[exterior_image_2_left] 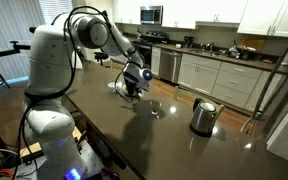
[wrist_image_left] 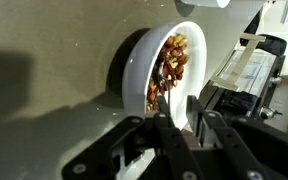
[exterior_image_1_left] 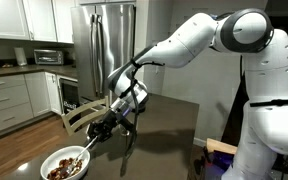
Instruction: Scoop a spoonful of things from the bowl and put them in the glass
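Gripper: clenched on the spoon handle.
Spoon: slants down from the gripper into the bowl.
Pieces: heaped in the bowl, just ahead of the gripper.
Bowl: on the dark counter, below the gripper.

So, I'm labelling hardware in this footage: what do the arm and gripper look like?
The arm is glossy white, with rounded tubular links and darker joint seams; a thin dark cable loops beside it. The gripper is black and blocky, with two straight fingers. No markings are legible.
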You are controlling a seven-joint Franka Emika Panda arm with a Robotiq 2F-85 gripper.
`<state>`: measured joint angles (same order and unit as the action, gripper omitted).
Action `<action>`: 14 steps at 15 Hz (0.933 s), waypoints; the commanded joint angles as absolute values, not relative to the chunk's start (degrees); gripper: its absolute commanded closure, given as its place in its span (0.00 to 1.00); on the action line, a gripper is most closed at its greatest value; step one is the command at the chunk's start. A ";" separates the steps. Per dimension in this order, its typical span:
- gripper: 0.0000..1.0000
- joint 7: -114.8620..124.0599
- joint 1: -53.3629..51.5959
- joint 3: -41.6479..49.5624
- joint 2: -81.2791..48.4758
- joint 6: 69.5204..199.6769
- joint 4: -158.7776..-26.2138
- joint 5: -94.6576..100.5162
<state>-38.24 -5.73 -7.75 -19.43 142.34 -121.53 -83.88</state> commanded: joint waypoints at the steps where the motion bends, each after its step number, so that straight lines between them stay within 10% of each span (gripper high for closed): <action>1: 0.96 -40.07 -6.13 -6.96 -18.14 142.96 -122.46 -85.73; 14: 0.95 -40.03 -5.76 -5.75 -14.62 142.28 -122.45 -84.24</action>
<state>-38.52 -5.72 -6.24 -17.23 142.24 -121.50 -83.88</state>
